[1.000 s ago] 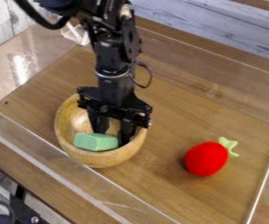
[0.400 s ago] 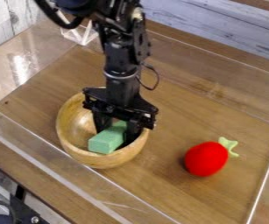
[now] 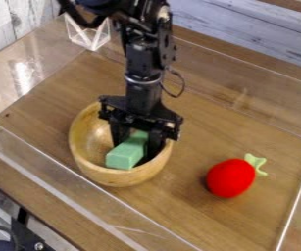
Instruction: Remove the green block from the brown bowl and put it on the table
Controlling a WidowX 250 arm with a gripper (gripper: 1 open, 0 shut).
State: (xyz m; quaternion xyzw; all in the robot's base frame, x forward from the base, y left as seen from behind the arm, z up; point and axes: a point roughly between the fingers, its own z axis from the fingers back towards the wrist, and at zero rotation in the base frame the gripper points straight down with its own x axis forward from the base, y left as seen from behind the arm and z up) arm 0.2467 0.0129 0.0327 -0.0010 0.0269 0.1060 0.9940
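The brown bowl (image 3: 90,155) stands on the table (image 3: 231,108) at the front left. My gripper (image 3: 139,140) points straight down into the bowl's right half. The green block (image 3: 126,153) sits tilted inside the bowl, with its upper end between my fingers and its lower end toward the bowl's floor. The gripper looks shut on the block's upper end. The contact itself is partly hidden by the black fingers (image 3: 116,129).
A red strawberry-like toy (image 3: 231,177) with a green stem lies on the table to the right of the bowl. A clear acrylic wall (image 3: 61,211) borders the table along the front and left edges.
The gripper and bowl have shifted slightly right. The green block, lying flat in the bowl a second ago, now stands tilted between the fingers.
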